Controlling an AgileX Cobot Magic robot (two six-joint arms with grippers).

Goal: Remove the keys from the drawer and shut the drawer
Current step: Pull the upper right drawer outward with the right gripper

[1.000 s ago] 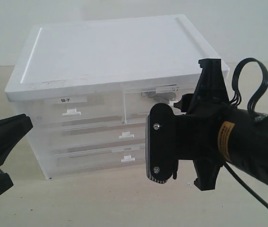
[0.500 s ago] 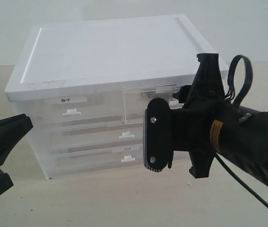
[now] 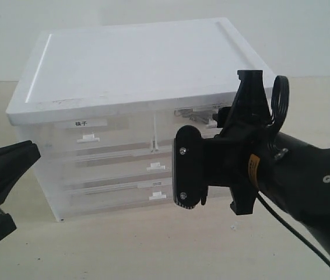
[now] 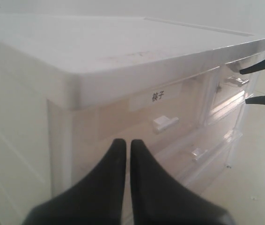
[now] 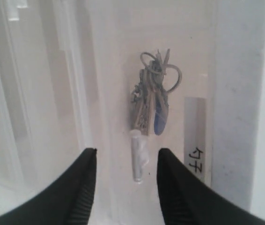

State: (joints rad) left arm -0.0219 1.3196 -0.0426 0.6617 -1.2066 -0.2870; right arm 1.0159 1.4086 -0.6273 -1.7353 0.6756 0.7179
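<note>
Right gripper (image 5: 125,158), jaws apart astride the white tab handle (image 5: 138,161), could slip off if closed off-centre, leaving the translucent plastic drawer (image 5: 109,61) shut.

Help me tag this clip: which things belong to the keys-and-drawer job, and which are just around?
Job: keys; half-width drawer holding them; right gripper, jaws open at its tab handle.
Just around: white-labelled drawer; two full-width drawers; left gripper, shut.

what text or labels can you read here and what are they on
"筷子": white label on the top left drawer.
Seemingly "勺子", seen sideways: label strip on the drawer holding the keys.
Yellow sticker on the right arm: too small to read.
</note>
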